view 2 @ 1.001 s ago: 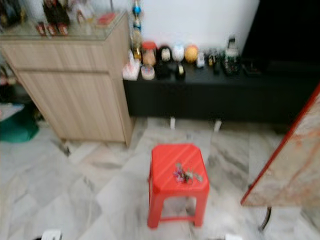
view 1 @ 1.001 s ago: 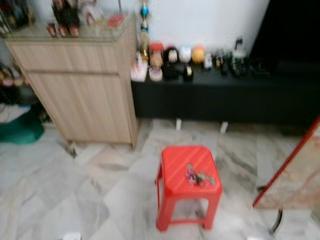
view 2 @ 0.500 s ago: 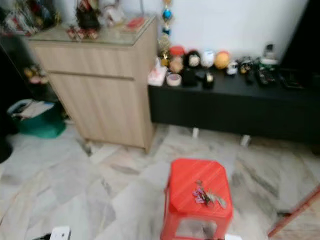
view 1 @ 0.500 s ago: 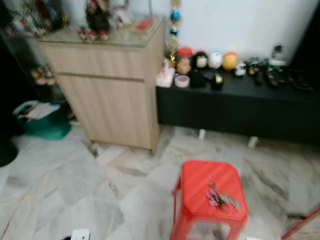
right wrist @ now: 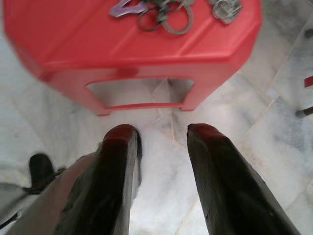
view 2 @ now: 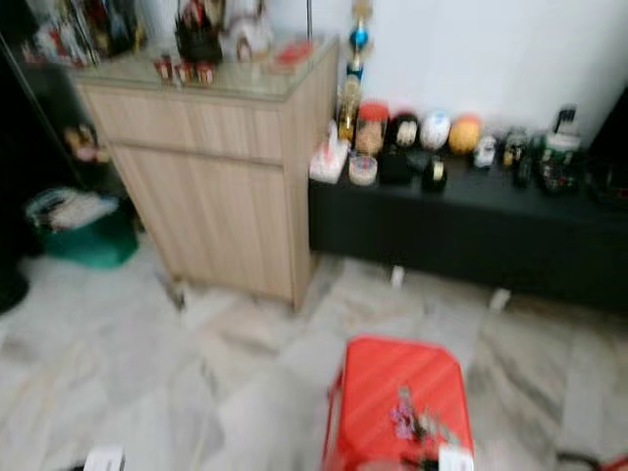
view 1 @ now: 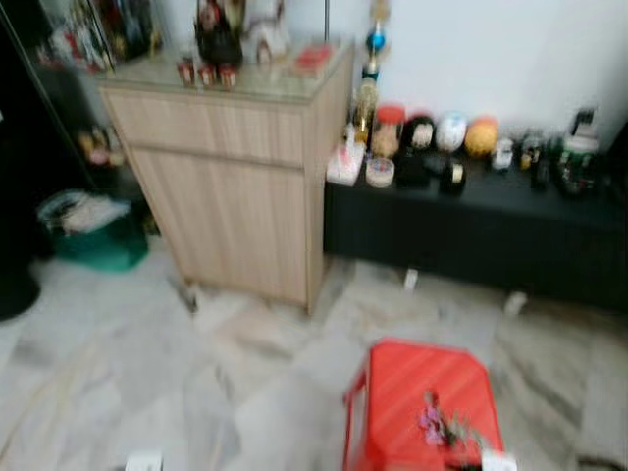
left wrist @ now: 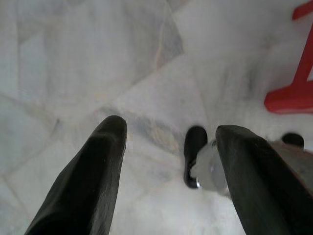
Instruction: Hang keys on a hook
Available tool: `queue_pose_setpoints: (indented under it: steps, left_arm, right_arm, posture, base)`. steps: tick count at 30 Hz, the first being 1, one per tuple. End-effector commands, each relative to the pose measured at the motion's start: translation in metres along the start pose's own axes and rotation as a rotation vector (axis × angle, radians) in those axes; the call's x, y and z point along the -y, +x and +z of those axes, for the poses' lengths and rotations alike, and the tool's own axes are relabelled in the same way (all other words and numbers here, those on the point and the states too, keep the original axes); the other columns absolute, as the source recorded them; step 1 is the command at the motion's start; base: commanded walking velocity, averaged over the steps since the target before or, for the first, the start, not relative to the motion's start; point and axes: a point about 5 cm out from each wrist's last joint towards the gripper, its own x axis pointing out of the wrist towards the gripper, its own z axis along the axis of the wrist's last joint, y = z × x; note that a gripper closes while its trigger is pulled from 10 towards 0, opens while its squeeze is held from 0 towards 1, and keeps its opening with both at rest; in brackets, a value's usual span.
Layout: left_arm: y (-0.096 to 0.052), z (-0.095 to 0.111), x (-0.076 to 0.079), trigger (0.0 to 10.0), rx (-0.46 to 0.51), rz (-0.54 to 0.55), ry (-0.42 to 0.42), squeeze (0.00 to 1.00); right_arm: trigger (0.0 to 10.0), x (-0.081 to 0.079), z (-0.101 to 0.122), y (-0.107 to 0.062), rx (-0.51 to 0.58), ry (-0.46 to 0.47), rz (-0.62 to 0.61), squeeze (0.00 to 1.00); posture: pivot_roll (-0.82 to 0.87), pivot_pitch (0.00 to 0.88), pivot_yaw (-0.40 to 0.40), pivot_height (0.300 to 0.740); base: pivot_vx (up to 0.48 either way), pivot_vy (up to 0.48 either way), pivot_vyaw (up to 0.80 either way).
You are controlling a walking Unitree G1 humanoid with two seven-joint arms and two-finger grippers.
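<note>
A bunch of keys with a purple tag lies on top of a red plastic stool on the marble floor, low in the head views. In the right wrist view the keys rest on the stool, and my right gripper hangs open beside and below the seat, nothing between its fingers. My left gripper is open over bare marble floor, with a leg of the stool at the edge of that view.
A wooden cabinet with figurines on its glass top stands at the back left. A low black bench with jars and small items runs along the white wall. A green bag sits on the floor at the left.
The whole head view has shifted: the stool and keys now sit lower and further right, the cabinet nearer the centre. The camera has moved; the keys lie as before.
</note>
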Motion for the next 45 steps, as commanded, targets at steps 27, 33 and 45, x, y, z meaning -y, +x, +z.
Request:
queue_pose_setpoints:
  steps: [27, 33, 45]
  left_arm:
    - [0.009, 0.061, 0.009, 10.0, 0.250, -0.004, 0.084, 0.00]
    - [-0.001, 0.141, 0.020, 10.0, 0.636, -0.060, 0.098, 0.00]
    - [-0.042, 0.172, 0.048, 10.0, 0.968, -0.150, 0.139, 0.00]
  right_arm:
    - [10.0, 0.004, 0.010, -0.002, 0.130, 0.078, -0.009, 0.00]
    - [10.0, -0.039, 0.118, -0.006, 0.566, -0.046, 0.056, 0.00]
    - [10.0, -0.055, 0.169, -0.033, 0.907, -0.111, 0.116, 0.00]
  posture:
    - [0.09, 0.000, -0.020, 0.740]
    - [0.07, 0.000, -0.022, 0.740]
    - [0.10, 0.000, -0.057, 0.740]
  base:
    - [0.000, -0.149, 0.00]
    - [0.000, 0.000, 0.00]
    - [0.000, 0.000, 0.00]
